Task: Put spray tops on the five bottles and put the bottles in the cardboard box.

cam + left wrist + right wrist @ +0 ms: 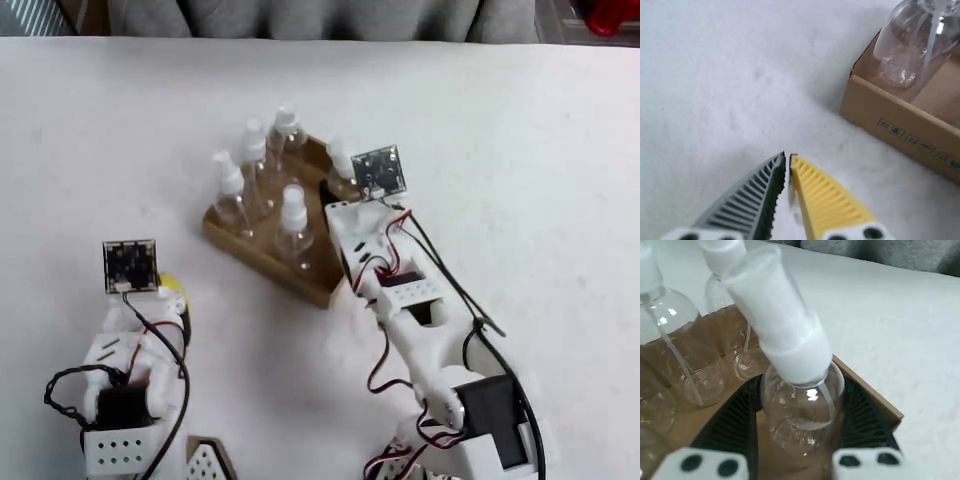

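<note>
A clear fifth bottle [801, 415] with a white spray top [775, 315] sits in the 3 o'clock corner of the cardboard box [262, 258]. It leans, so its top tips well off upright. The right gripper [802, 386] holds it, with its black jaws narrowed onto either side of the round body. Four other bottles [252, 160], each with a white top, stand upright in the box, from its 9 o'clock side round to 12 o'clock and into the middle. The box lies near the middle of the white table [520, 120], and the right arm comes in from the box's 5 o'clock. At the box's 8 o'clock, well apart from it, the left gripper [788, 157] hangs over bare table. Its grey and yellow fingers are nearly closed with nothing between them.

The task looks close to finished, and the lean is the main risk. If the bottle is let go while tilted, it could fall against a neighbour or tip out over the low wall at that corner. The jaws could also snag the spray top as they lift away, or drag the light box along.

The jaws hide the bottle's base, so it is unclear whether it rests on the box floor. Whether its top is fully seated cannot be made out either.
</note>
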`<action>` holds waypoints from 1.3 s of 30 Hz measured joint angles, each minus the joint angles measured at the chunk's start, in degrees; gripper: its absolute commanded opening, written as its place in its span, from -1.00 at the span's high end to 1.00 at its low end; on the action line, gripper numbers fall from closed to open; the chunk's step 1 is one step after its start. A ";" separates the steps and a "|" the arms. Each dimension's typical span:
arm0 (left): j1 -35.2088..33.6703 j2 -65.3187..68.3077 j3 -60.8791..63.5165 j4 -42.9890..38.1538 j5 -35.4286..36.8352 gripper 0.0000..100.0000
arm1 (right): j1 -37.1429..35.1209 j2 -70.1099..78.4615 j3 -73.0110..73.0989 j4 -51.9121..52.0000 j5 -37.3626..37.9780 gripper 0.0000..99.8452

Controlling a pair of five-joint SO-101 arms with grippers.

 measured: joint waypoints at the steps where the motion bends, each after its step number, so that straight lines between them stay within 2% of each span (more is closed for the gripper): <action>1: 0.00 0.00 0.00 0.00 0.00 0.96 | 0.00 0.00 0.00 0.00 0.00 0.96; 6: 0.00 0.00 0.00 0.00 0.00 0.96 | -0.09 0.00 0.00 0.00 0.00 0.80; 13: 0.00 0.00 0.00 0.00 0.00 0.96 | -0.53 -0.09 0.53 -0.09 0.00 0.74; 19: 0.00 0.00 0.00 0.00 0.00 0.96 | -0.97 -0.18 0.70 -0.09 3.96 0.62; 39: 0.00 0.00 0.00 0.00 -0.18 0.96 | -1.67 -0.18 1.32 -0.09 2.81 0.61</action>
